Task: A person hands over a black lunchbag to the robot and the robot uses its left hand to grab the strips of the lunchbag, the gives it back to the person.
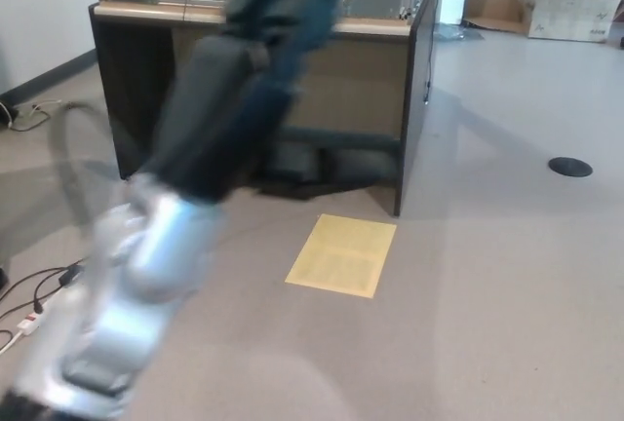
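Observation:
My left arm (166, 236) rises from the lower left, heavily blurred by motion. Its black left hand (283, 2) is at the top centre, in front of the desk, smeared so much that nothing about its grasp can be made out. No strap shows in it. The black lunchbag is out of view, and so is the person. My right hand does not show.
A dark wooden desk (390, 60) with metal frames and cables on top stands ahead. A yellow sheet (343, 255) lies on the grey floor. A power strip (44, 309) and cords lie at the left. A round floor cover (569, 167) and a cardboard box (570, 7) are at the right.

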`<state>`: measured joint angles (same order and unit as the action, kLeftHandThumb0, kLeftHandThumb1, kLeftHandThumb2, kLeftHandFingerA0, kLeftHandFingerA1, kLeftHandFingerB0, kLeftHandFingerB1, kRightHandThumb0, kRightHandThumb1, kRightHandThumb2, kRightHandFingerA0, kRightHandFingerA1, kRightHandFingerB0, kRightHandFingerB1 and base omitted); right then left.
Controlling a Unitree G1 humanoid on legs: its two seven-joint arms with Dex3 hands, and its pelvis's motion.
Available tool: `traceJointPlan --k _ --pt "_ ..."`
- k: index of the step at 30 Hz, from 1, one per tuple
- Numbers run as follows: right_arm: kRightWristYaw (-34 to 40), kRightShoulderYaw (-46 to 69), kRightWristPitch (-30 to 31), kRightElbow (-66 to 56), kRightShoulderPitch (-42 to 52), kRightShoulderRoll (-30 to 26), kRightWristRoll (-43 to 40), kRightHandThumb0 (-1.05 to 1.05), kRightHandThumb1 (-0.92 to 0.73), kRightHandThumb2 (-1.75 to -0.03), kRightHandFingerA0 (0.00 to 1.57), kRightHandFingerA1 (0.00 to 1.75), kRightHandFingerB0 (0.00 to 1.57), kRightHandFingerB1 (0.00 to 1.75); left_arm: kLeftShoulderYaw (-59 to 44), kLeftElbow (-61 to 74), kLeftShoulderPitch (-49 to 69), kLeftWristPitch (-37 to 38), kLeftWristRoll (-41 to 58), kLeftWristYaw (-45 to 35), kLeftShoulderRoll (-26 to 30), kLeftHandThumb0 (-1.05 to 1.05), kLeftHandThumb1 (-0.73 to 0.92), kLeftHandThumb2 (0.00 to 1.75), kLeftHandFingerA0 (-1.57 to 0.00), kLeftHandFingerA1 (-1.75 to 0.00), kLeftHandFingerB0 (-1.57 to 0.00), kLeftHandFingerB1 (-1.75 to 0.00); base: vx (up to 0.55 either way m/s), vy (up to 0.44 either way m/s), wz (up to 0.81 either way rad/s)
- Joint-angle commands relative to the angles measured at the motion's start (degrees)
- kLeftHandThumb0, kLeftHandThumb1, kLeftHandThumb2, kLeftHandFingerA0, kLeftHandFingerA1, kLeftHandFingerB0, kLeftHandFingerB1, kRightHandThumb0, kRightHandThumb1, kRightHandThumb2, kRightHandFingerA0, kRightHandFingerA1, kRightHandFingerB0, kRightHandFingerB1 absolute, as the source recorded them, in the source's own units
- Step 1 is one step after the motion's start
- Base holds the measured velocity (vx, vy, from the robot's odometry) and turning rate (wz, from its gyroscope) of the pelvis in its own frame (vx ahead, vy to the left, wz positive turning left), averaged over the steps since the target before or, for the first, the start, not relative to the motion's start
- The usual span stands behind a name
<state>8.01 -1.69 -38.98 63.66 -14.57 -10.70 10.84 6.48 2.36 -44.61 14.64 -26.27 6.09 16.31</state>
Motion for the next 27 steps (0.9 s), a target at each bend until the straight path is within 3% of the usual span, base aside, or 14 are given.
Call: traceJointPlan --k 1,3,4,5,6,11,13,16,20,21,22,25,26,27 --pt "0.1 1.4 1.5 0.7 0.0 -0.5 -1.3 -0.45 -0.66 -0.59 0.65 0.47 0.49 0.36 -8.9 2.1 13.1 -1.2 16.2 -11.4 5.9 -0.72 0.42 0.79 0.00 -0.01 0.00 -0.01 0.00 0.000 0.00" --pt "-0.1 1.7 0.5 0.4 0.5 -0.9 -1.6 -0.46 -0.66 -0.59 0.65 0.47 0.48 0.36 -10.9 2.3 20.4 2.1 17.6 -10.9 6.5 -0.58 0.36 0.74 0.00 -0.08 0.00 -0.09 0.00 0.000 0.00" --pt "0.2 1.8 0.9 0.0 -0.6 -1.0 -1.5 -0.46 -0.65 -0.59 0.69 0.49 0.47 0.37 -12.4 0.2 24.5 5.5 18.3 -9.3 6.0 -0.61 0.41 0.54 0.00 -0.16 0.00 -0.14 0.00 0.000 0.00" --pt "0.4 1.9 1.1 -0.1 -1.0 -1.0 -1.5 -0.46 -0.65 -0.59 0.69 0.49 0.47 0.37 -12.9 -0.5 25.5 6.5 18.4 -8.9 5.8 -0.61 0.41 0.54 0.00 -0.16 0.00 -0.14 0.00 0.000 0.00" --pt "-0.1 2.2 1.0 0.0 -1.5 -0.7 -2.1 -0.47 -0.65 -0.59 0.67 0.49 0.47 0.37 -14.2 -2.6 30.2 9.9 18.1 -7.5 5.9 -0.56 0.35 0.75 0.00 -0.15 0.00 -0.12 0.00 0.000 0.00" --pt "1.8 2.2 -0.1 -0.5 0.2 -1.4 -1.0 -0.46 -0.63 -0.59 0.67 0.49 0.48 0.36 -17.6 -8.4 46.6 17.9 17.5 -3.1 3.3 -0.56 0.36 0.75 0.00 -0.19 0.00 -0.14 0.00 0.000 0.00" --pt "1.9 2.0 0.1 -0.9 0.6 -1.8 -0.6 -0.48 -0.64 -0.59 0.66 0.48 0.45 0.36 -18.7 -12.9 50.6 20.4 17.2 -1.9 2.9 -0.55 0.44 0.55 -0.07 -0.25 0.00 -0.18 0.00 0.000 0.00" --pt "1.0 2.7 -0.2 -1.1 0.5 -1.8 -1.5 -0.46 -0.64 -0.59 0.64 0.48 0.41 0.35 -18.8 -23.6 51.5 23.2 15.2 -0.7 4.5 -0.65 0.40 0.79 0.00 -0.18 0.00 -0.13 0.00 0.000 0.00" --pt "1.2 3.0 0.3 -1.3 -0.5 -1.5 -1.6 -0.47 -0.63 -0.58 0.61 0.47 0.37 0.33 -18.3 -35.7 49.3 25.3 13.0 1.4 5.9 -0.62 0.38 0.79 0.00 -0.19 0.00 -0.17 0.00 0.000 0.00" --pt "1.3 3.0 -0.1 -1.2 -0.8 -1.3 -1.5 -0.49 -0.63 -0.58 0.62 0.47 0.36 0.33 -18.3 -37.3 48.8 25.2 13.1 1.3 6.2 -0.67 0.47 0.57 0.00 -0.24 0.00 -0.22 0.00 0.000 0.00" --pt "1.3 3.1 -0.7 -1.1 -0.8 -1.2 -1.5 -0.49 -0.62 -0.58 0.61 0.47 0.35 0.33 -18.0 -40.5 48.2 25.7 12.4 2.0 6.8 -0.59 0.37 0.77 0.00 -0.18 0.00 -0.17 0.00 0.000 0.00" --pt "0.7 3.4 -0.1 -1.4 -0.6 -1.2 -1.7 -0.51 -0.62 -0.59 0.58 0.45 0.34 0.32 -17.5 -43.9 47.2 26.1 12.0 1.8 7.3 -0.65 0.46 0.56 0.00 -0.24 0.00 -0.22 0.00 0.000 0.00" --pt "0.7 3.6 0.1 -1.7 -0.6 -1.6 -1.8 -0.50 -0.62 -0.58 0.56 0.45 0.34 0.32 -17.3 -45.5 46.3 26.7 12.9 0.4 7.2 -0.59 0.37 0.78 0.00 -0.21 0.00 -0.18 0.00 0.000 0.00" --pt "0.7 3.8 0.2 -1.8 -0.6 -1.7 -1.8 -0.51 -0.62 -0.58 0.55 0.45 0.34 0.32 -17.2 -46.5 45.6 27.1 13.4 -0.4 7.2 -0.59 0.38 0.77 0.00 -0.19 0.00 -0.17 0.00 0.000 0.00"
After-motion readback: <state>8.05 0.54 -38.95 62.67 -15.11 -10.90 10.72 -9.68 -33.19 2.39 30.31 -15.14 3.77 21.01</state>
